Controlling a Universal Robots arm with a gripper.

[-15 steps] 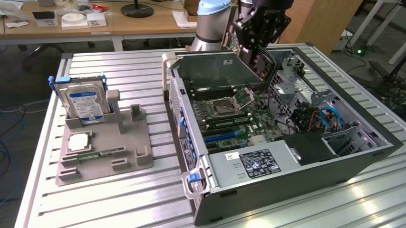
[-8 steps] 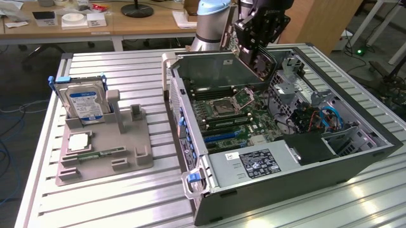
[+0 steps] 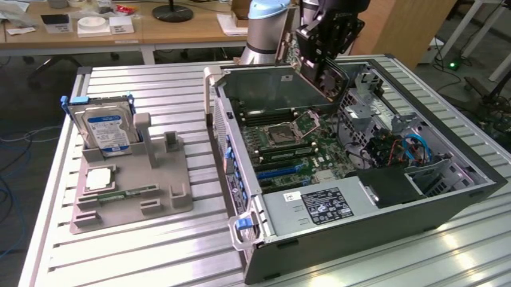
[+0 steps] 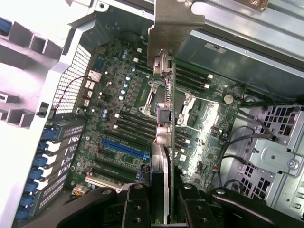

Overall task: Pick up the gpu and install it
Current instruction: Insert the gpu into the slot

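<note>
- The gripper (image 4: 164, 202) is clamped on the gpu (image 4: 160, 164), one finger on each face of the card, which is seen edge-on.
- The card's silver bracket (image 4: 175, 23) is at the end away from the gripper.
- The gpu hangs above the open computer case (image 3: 447, 197), above the motherboard (image 4: 118, 118) and apart from the blue slot (image 4: 124, 149).
- A hard drive (image 3: 104, 128) stands in a grey holder (image 3: 160, 200) on the bench (image 3: 143, 254), at the exterior view's left.
</note>
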